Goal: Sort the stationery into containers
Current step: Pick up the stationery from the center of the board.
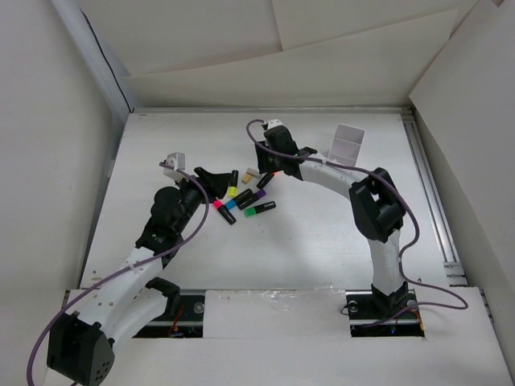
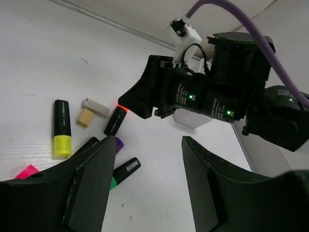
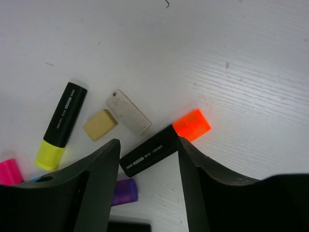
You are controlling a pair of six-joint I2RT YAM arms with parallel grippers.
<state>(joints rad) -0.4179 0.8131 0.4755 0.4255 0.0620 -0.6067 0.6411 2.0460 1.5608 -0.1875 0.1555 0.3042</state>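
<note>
Overhead view, going left to right. The left gripper [image 1: 211,183] sits left of centre, jaws apart and nothing between them. It points at the marker pile from the left and stands just beside it, touching none of the markers.

In the left wrist view its two fingers [image 2: 91,183] fill the bottom edge. The pink marker [image 2: 28,171] pokes out at lower left. The yellow marker [image 2: 62,128] is above it at left, upright in frame. The beige eraser [image 2: 86,117] touches the white eraser [image 2: 95,107] at left centre. The purple marker [image 2: 118,144] and green marker [image 2: 123,171] lie just right of the left finger. A blue marker [image 1: 229,211] shows overhead, beside the pink one.

The orange marker [image 3: 149,154] is at the upper right edge of the pile. The right gripper [image 3: 147,145] hangs right over it with its jaws spread. In the right wrist view the marker lies flat on the table [image 1: 322,233], slanted across the gap, its orange cap up and to the right. It is not lifted. The pads do not touch it.

The organiser [image 1: 348,145] is at upper right of centre overhead, well apart from the pile. Its inside is not readable from here.
</note>
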